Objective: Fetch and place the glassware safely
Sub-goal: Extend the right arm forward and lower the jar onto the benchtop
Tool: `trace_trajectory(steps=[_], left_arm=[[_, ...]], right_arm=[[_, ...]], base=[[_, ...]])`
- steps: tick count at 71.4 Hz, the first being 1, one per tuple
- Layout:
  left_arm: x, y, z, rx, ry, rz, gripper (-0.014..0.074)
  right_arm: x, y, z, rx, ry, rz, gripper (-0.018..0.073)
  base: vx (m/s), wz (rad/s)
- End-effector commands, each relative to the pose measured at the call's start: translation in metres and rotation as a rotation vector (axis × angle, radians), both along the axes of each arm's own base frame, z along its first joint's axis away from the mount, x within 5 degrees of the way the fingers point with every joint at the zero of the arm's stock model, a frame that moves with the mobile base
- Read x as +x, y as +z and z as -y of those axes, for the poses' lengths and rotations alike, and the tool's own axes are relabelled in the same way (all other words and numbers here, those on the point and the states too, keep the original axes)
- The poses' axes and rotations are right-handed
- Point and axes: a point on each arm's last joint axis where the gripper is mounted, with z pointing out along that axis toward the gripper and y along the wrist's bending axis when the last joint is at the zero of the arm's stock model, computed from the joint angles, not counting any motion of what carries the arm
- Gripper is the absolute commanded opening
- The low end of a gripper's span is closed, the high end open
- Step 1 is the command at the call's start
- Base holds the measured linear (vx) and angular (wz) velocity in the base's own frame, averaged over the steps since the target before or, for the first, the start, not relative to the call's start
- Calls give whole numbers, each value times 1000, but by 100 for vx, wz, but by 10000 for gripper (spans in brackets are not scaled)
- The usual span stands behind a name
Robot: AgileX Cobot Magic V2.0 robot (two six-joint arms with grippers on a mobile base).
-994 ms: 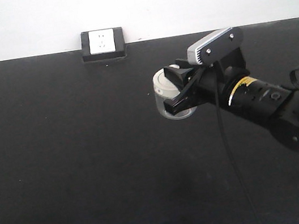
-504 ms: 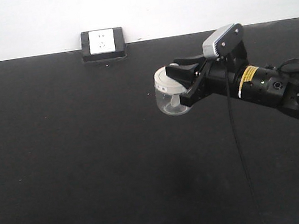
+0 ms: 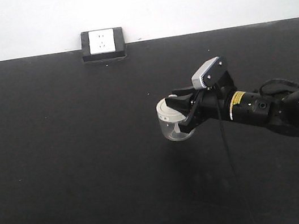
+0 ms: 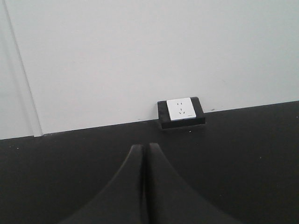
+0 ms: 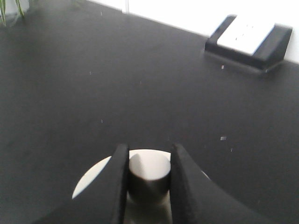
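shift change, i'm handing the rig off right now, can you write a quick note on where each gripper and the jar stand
Right gripper: shut on the glass jar, fingers pinching the lid's knob. In the front view the jar is over the black table, right of centre; whether it is lifted or resting cannot be told.
Left gripper: shut, holding nothing, pointed at the wall socket at the table's back edge.
Done: jar grasped.
Left: release it. The grip is only on the knob, so the lid might lift off; move slowly.
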Motion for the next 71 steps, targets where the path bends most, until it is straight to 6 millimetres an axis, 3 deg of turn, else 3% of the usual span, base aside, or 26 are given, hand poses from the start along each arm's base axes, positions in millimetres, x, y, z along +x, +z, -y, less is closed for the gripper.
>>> trace_trajectory(steps=[1,26,47,60,71], left_arm=[[1,15,2,-22,-17,91,-7],[1,15,2,-22,-17,91,-7],[1,15,2,-22,-17,91,-7],[1,15,2,-22,-17,91,-7],[1,15,2,-22,-17,91,-7]], right_arm=[[4,29,-3,114,33,133,-1],[6,5,-5,93,62,137,-1],[7,1,-5,88,61,131,13],[6,3,-6,109,75,148,125],[5,5,-7,106,91,185,308]], base=[[0,0],[0,0],[0,0],[0,0],[0,0]])
